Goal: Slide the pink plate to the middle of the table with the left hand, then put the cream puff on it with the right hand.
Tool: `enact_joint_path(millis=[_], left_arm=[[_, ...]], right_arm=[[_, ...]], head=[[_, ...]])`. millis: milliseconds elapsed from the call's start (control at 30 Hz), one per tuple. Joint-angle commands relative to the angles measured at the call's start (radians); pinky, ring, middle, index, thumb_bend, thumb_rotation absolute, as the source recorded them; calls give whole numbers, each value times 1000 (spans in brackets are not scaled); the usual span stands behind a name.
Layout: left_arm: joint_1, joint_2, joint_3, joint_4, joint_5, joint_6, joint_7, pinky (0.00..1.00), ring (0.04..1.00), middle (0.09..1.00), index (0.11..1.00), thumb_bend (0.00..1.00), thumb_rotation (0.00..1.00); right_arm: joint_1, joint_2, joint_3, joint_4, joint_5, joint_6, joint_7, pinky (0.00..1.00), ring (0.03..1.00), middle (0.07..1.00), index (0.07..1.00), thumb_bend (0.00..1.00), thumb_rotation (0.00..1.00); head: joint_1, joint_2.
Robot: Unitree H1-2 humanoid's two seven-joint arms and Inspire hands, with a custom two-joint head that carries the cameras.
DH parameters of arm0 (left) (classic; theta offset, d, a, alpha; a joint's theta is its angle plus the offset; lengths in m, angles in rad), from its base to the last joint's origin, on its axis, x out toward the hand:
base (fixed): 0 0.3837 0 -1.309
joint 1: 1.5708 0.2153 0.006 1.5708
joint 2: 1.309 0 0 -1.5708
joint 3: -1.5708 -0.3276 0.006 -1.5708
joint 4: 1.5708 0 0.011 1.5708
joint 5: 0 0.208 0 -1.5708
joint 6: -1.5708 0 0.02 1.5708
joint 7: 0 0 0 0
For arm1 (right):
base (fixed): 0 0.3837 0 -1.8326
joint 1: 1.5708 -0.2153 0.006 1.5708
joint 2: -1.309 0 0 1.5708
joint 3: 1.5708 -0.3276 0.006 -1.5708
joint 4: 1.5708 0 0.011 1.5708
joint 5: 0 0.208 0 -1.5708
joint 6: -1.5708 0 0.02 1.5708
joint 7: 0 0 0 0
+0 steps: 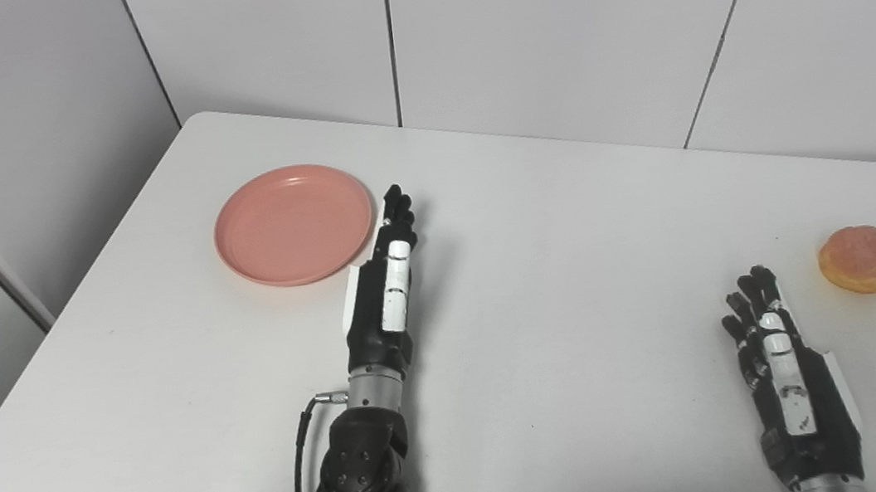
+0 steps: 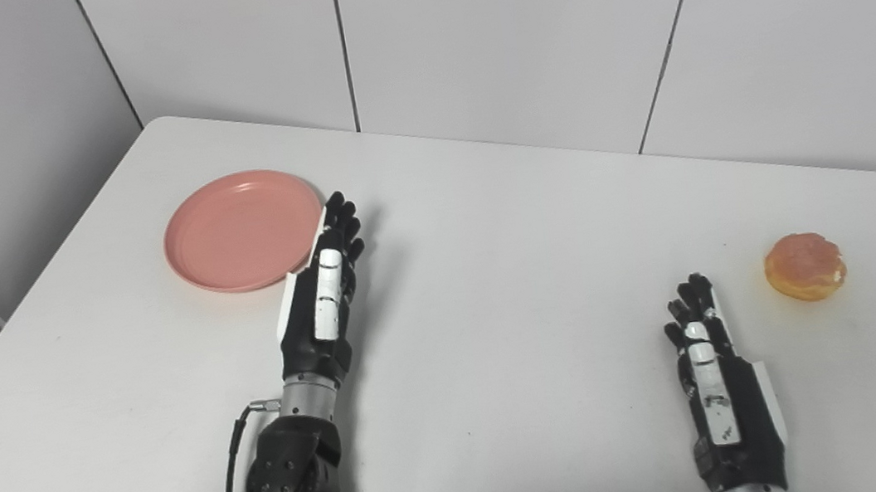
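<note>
The pink plate (image 1: 291, 224) lies empty on the white table (image 1: 557, 265) at the back left. My left hand (image 1: 387, 277) is stretched out flat and edge-on just right of the plate's rim, open and holding nothing; I cannot tell whether it touches the rim. The cream puff (image 1: 860, 258), golden with a pinkish top, sits on the table at the far right. My right hand (image 1: 777, 355) rests low near the front right, fingers extended, open and empty, a short way left of and nearer than the puff.
White wall panels (image 1: 544, 24) stand behind the table's back edge. The table's left edge (image 1: 75, 282) runs close to the plate. A cable (image 1: 303, 438) loops at my left wrist.
</note>
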Motion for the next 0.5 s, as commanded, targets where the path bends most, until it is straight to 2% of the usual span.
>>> enact_joint_path(millis=[0, 133, 300, 467], left_arm=[[-48, 6, 12, -32, -34, 22, 2, 982, 950, 935, 918, 642, 1000], [-76, 27, 47, -49, -58, 67, 9, 961, 928, 905, 881, 679, 1000], [-113, 68, 100, -40, -71, 81, 24, 908, 885, 865, 850, 688, 1000], [-148, 123, 152, 22, -77, 43, 24, 911, 869, 836, 821, 732, 1000]], right_arm=[[-17, -7, -6, 2, 2, -46, 8, 1000, 1000, 1000, 1000, 522, 869], [-16, -9, -7, 0, 3, -45, 10, 1000, 1000, 1000, 999, 523, 866], [-20, -9, -7, 9, 5, -46, 12, 1000, 1000, 1000, 1000, 539, 849], [-17, -11, -4, -4, -4, -43, 8, 1000, 1000, 1000, 1000, 530, 846]], head=[[1, 2], [2, 4], [2, 4], [1, 6]])
